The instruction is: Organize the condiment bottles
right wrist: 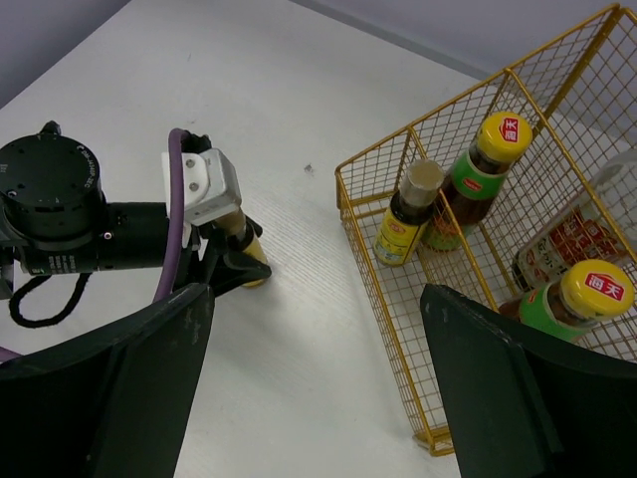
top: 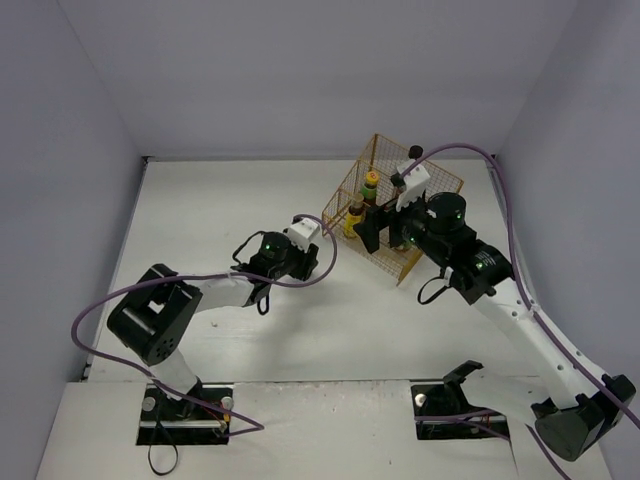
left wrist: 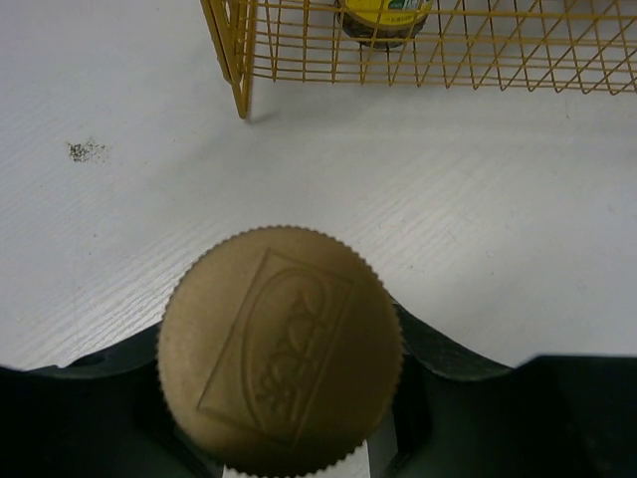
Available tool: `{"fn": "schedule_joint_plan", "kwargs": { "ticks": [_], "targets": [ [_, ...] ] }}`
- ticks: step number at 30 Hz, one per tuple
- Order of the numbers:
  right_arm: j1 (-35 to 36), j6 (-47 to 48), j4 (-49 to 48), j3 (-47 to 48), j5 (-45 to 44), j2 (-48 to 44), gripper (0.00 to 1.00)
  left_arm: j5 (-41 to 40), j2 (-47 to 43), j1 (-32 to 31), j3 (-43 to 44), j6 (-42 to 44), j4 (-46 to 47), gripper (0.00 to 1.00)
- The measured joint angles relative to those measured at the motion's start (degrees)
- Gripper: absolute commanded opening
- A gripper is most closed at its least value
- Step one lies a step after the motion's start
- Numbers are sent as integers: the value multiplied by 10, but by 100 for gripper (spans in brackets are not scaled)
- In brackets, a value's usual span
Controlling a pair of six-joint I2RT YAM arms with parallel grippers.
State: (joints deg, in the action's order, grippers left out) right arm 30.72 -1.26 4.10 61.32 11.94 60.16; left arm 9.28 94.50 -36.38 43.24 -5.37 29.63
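- Top view: the left arm [top: 190,300] reaches from 7 o'clock toward the table centre. The left gripper [top: 318,248] points to 3 o'clock at the wire basket [top: 447,178]. The right arm [top: 520,310] stretches from 5 o'clock, and the right gripper [top: 378,222] hangs over the basket's 8 o'clock side.
- Left wrist view: the fingers clamp the held short bottle [left wrist: 281,349], with its tan ribbed cap facing the camera. The basketed short bottle [left wrist: 383,15] stands at 12 o'clock.
- Right wrist view: the fingers [right wrist: 129,378] are spread wide with nothing between them. The basket lies at 3 o'clock and holds the basketed short bottle, two orange-capped bottles [right wrist: 478,164] and the clear bottle [right wrist: 572,239], which is standing upright. The held short bottle is outside the basket, at 9 o'clock.
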Motion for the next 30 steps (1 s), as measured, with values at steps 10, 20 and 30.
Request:
{"fn": "schedule_joint_plan", "kwargs": {
  "ticks": [10,20,30],
  "targets": [
    [0,-3,29,-15,-17,-24,88,-32,12,-7,-39,-37,84,61],
    [0,-16,36,-19,-17,-28,89,-36,-26,-7,-47,-54,58,73],
    [0,-18,43,-19,-21,-42,89,-38,-142,-7,-24,-70,-45,73]
  ]
}}
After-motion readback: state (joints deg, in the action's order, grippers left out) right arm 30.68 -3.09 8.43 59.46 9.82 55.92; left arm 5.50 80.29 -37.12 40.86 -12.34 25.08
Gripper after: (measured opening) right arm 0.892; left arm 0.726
